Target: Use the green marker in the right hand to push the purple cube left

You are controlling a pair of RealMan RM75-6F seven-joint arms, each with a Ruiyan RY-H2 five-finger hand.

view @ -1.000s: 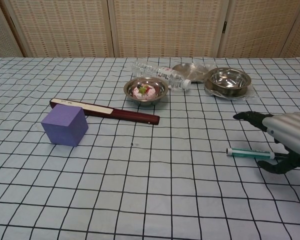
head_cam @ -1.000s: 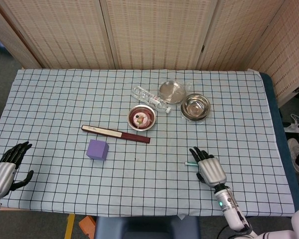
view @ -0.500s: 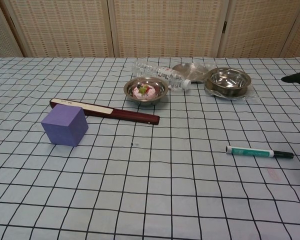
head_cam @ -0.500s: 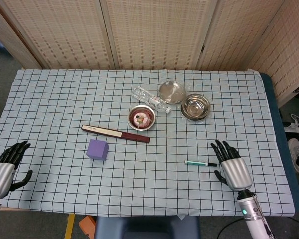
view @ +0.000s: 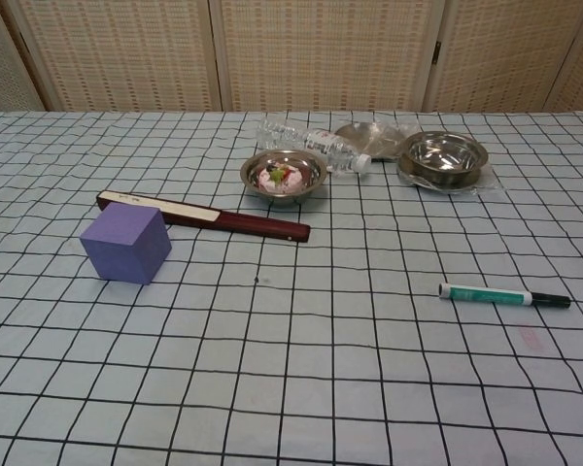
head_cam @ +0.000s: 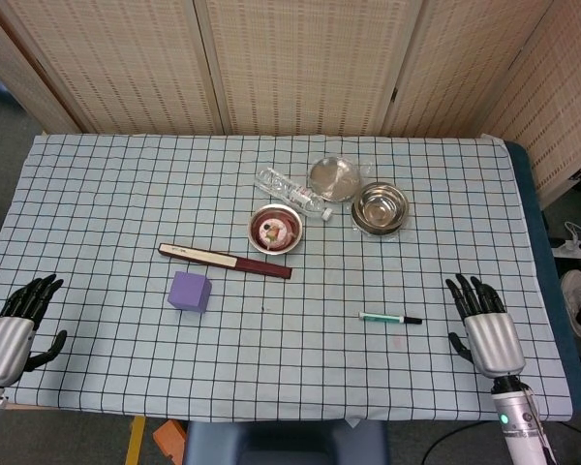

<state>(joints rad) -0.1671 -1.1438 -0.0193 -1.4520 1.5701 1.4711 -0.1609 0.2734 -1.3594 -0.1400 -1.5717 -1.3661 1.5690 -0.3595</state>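
Note:
The purple cube [head_cam: 190,291] [view: 125,244] stands on the checked cloth, left of centre. The green marker [head_cam: 390,318] [view: 503,295] lies flat on the cloth at the right, with nothing touching it. My right hand [head_cam: 485,326] is at the table's front right, to the right of the marker and apart from it, fingers spread and holding nothing. My left hand [head_cam: 16,328] is held above the front left corner, fingers apart and empty. The chest view shows neither hand.
A dark red folded fan [head_cam: 225,262] [view: 203,216] lies just behind the cube. Further back are a small bowl with food [head_cam: 275,230], a plastic bottle [head_cam: 291,192], a metal lid [head_cam: 335,178] and a steel bowl [head_cam: 380,207].
My right hand let go of the marker and drew back to the right, out of the chest view. The marker stays where it was left. The cube has not moved.

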